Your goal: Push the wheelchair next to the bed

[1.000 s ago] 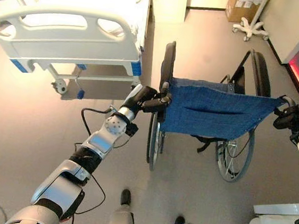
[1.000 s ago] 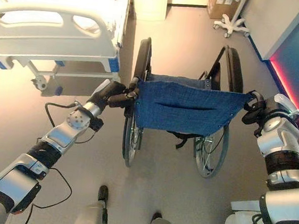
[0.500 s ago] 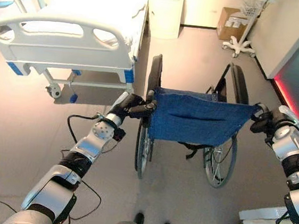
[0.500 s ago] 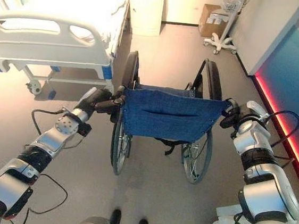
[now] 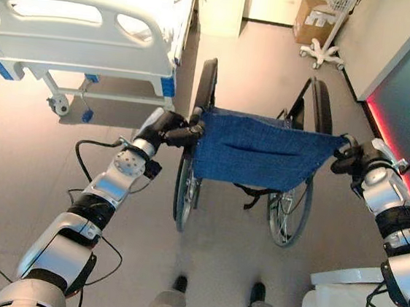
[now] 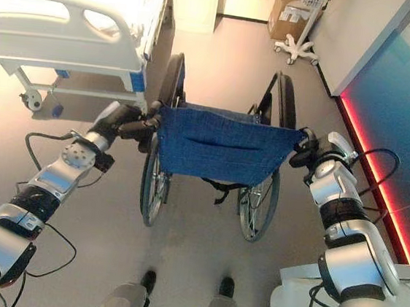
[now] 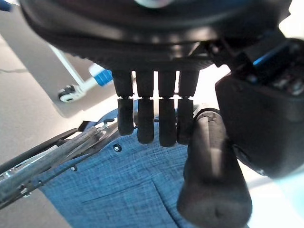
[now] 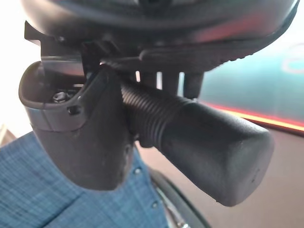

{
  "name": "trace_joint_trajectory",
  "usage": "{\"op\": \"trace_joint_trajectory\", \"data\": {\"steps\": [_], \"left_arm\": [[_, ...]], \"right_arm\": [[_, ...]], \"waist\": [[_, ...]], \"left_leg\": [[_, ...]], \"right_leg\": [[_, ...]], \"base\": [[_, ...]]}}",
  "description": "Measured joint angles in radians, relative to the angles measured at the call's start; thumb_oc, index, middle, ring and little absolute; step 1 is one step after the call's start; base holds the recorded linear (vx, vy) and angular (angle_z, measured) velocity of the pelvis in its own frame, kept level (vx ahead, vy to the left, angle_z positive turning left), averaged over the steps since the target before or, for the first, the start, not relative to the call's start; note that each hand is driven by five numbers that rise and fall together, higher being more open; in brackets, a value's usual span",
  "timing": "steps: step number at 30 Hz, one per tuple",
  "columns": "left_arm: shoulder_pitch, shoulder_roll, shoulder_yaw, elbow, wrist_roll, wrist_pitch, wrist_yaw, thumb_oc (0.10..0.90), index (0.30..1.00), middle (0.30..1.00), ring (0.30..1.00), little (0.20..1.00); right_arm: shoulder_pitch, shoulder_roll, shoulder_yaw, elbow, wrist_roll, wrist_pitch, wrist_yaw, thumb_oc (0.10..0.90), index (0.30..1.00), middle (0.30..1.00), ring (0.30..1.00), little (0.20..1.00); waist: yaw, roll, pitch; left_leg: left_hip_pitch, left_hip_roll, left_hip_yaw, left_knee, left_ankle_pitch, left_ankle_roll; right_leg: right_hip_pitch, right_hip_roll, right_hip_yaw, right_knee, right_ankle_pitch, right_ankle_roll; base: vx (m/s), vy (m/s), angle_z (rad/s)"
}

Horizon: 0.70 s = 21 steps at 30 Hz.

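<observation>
The wheelchair (image 5: 257, 150), with a blue cloth backrest and black wheels, stands in front of me with its back to me. The white hospital bed (image 5: 71, 33) is at the upper left, its footboard facing me, a strip of floor away from the chair's left wheel (image 5: 184, 195). My left hand (image 5: 165, 127) is shut on the left push handle (image 7: 213, 171), fingers (image 7: 152, 118) curled over it. My right hand (image 5: 355, 153) grips the right push handle (image 8: 199, 152), with the thumb (image 8: 80, 137) beside the ribbed grip.
A white cabinet (image 5: 220, 5) stands beyond the bed's foot. A cardboard box (image 5: 311, 18) and a wheeled stand base (image 5: 322, 52) sit at the back right. A wall with a red light strip (image 5: 390, 136) runs along the right. A white object (image 5: 343, 300) is at the lower right.
The whole view has shifted as I step behind the chair. Both hands keep their hold on the push handles, and the wheelchair stays squarely in front of me.
</observation>
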Motion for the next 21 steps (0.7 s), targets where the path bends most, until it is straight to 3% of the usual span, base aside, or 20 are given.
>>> {"op": "trace_joint_trajectory", "data": {"steps": [1,2,3,4,5,7,9,12,15,18,19,21], "left_arm": [[-0.016,-0.005,-0.004,0.000,-0.016,0.001,0.018,0.400,0.300,0.300,0.300,0.300],[-0.030,-0.006,-0.009,-0.002,-0.031,0.003,0.028,0.400,0.300,0.300,0.300,0.300],[-0.029,-0.007,-0.008,-0.009,-0.048,0.003,0.037,0.400,0.300,0.300,0.300,0.300],[-0.018,-0.020,-0.002,-0.023,-0.062,0.005,0.041,0.400,0.300,0.300,0.300,0.300],[-0.017,-0.034,-0.006,-0.028,-0.062,0.011,0.038,0.400,0.300,0.300,0.300,0.300],[-0.010,-0.055,-0.040,-0.062,-0.062,0.017,0.042,0.400,0.300,0.300,0.300,0.300],[0.018,-0.055,-0.042,-0.096,-0.072,0.008,0.049,0.400,0.300,0.300,0.300,0.300],[0.021,-0.056,-0.048,-0.095,-0.083,0.008,0.049,0.400,0.300,0.300,0.300,0.300],[0.027,-0.064,-0.055,-0.061,-0.082,0.008,0.048,0.400,0.300,0.300,0.300,0.300],[0.065,-0.067,-0.050,-0.021,-0.081,0.008,0.051,0.400,0.300,0.300,0.300,0.300],[0.085,-0.066,-0.045,-0.010,-0.081,0.008,0.051,0.400,0.300,0.300,0.300,0.300],[0.109,-0.066,-0.039,0.018,-0.078,-0.003,0.048,0.400,0.300,0.300,0.300,0.300]], "right_arm": [[-0.020,-0.005,-0.001,0.001,0.000,0.005,0.001,0.400,0.300,0.300,0.300,0.300],[-0.035,-0.011,-0.002,0.001,-0.001,0.007,0.001,0.400,0.300,0.300,0.300,0.300],[-0.047,-0.019,-0.001,0.001,-0.002,0.007,0.002,0.400,0.300,0.300,0.300,0.300],[-0.071,-0.051,0.015,-0.003,-0.008,0.002,0.010,0.400,0.300,0.300,0.300,0.300],[-0.071,-0.077,0.022,-0.009,-0.008,-0.002,0.017,0.400,0.300,0.300,0.300,0.300],[-0.043,-0.134,0.027,-0.019,-0.001,-0.011,0.026,0.400,0.300,0.300,0.300,0.300],[-0.030,-0.136,0.012,-0.006,-0.001,-0.031,0.025,0.400,0.300,0.300,0.300,0.300],[-0.026,-0.141,0.007,-0.003,-0.001,-0.042,0.025,0.400,0.300,0.300,0.300,0.300],[0.003,-0.118,0.008,0.001,-0.002,-0.042,0.025,0.400,0.300,0.300,0.300,0.300],[0.057,-0.069,0.011,0.001,-0.002,-0.042,0.026,0.400,0.300,0.300,0.300,0.300],[0.078,-0.047,0.011,0.001,-0.001,-0.042,0.026,0.400,0.300,0.300,0.300,0.300],[0.089,-0.018,0.029,0.013,0.000,-0.040,0.021,0.400,0.300,0.300,0.300,0.300]], "waist": [[-0.020,0.007,0.002],[-0.038,-0.007,0.000],[-0.038,-0.002,0.003],[-0.026,0.033,0.004],[-0.031,0.064,-0.002],[-0.038,0.079,-0.003],[-0.014,0.076,-0.003],[-0.015,0.081,-0.006],[-0.023,0.077,-0.041],[-0.020,0.036,-0.080],[-0.011,0.018,-0.093],[0.009,0.006,-0.097]], "left_leg": [[-0.026,0.033,-0.001,-0.004,-0.003,-0.005],[-0.034,0.053,0.011,-0.001,-0.008,-0.027],[-0.041,0.058,0.034,0.047,-0.011,-0.029],[-0.026,0.073,0.111,0.161,-0.063,-0.047],[0.004,0.096,0.142,0.128,-0.095,-0.053],[0.060,0.141,0.196,0.007,-0.031,-0.120],[0.082,0.154,0.186,-0.013,-0.023,-0.125],[0.101,0.156,0.185,-0.033,-0.022,-0.125],[0.106,0.163,0.174,-0.024,-0.009,-0.128],[0.098,0.162,0.166,0.053,0.003,-0.119],[0.078,0.159,0.162,0.119,0.018,-0.108],[-0.047,0.135,0.100,0.409,0.068,-0.122]], "right_leg": [[-0.024,0.026,-0.003,0.040,-0.002,-0.003],[-0.054,0.033,-0.012,0.078,-0.007,-0.032],[-0.063,0.035,-0.016,0.090,-0.012,-0.040],[-0.072,0.041,-0.033,0.116,-0.022,-0.055],[-0.065,0.051,-0.059,0.122,-0.027,-0.057],[-0.060,0.051,-0.124,0.171,-0.063,-0.074],[-0.060,0.063,-0.127,0.191,-0.083,-0.086],[-0.059,0.065,-0.137,0.231,-0.116,-0.086],[-0.053,0.070,-0.148,0.261,-0.152,-0.091],[-0.046,0.071,-0.144,0.302,-0.210,-0.115],[-0.033,0.072,-0.141,0.305,-0.224,-0.131],[0.006,0.107,-0.085,0.291,-0.237,-0.161]], "base": [[0.38,-0.253,1.23],[0.27,-0.153,0.95],[0.28,-0.163,0.45],[0.26,-0.159,0.27],[0.41,-0.297,0.59],[0.32,-0.248,0.72],[0.22,-0.149,0.08],[0.26,-0.151,0.07],[0.29,-0.181,0.10],[0.36,-0.237,0.04],[0.45,-0.209,-0.12],[0.47,-0.154,0.00]]}}
